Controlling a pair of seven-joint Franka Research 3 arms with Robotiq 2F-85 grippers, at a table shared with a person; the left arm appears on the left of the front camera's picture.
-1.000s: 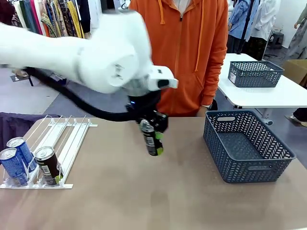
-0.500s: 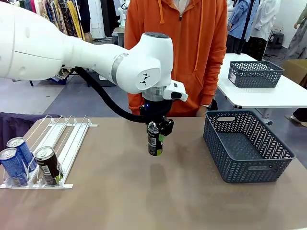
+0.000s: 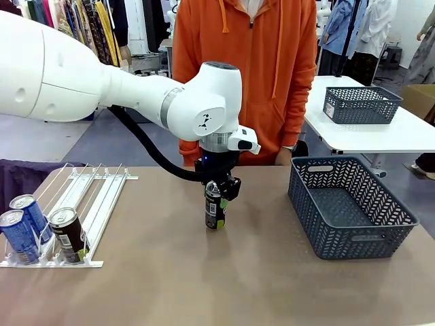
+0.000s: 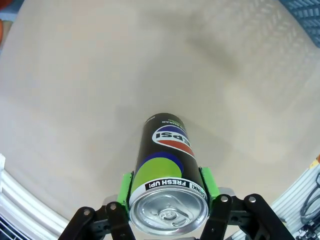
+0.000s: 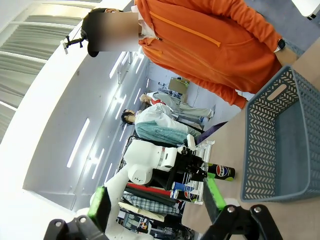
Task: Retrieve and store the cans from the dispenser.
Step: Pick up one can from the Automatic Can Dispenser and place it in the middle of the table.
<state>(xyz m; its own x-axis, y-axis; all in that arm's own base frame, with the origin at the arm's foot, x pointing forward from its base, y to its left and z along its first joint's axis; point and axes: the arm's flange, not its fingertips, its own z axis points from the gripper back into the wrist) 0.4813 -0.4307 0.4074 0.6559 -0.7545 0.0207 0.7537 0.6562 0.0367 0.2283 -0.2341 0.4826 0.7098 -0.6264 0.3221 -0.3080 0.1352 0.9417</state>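
Lowering since a second ago, left gripper (image 3: 216, 193) is clamping the dark can (image 3: 215, 212) upright, close over the table (image 3: 170, 285); empty basket (image 3: 353, 234) is waiting at three o'clock.

Basket (image 4: 310, 5) cropped in left wrist view

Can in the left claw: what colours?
Black can, yellow-green band, silver top; clearest in left wrist view.

Four cans (image 3: 215, 207), two baskets (image 3: 350, 207)
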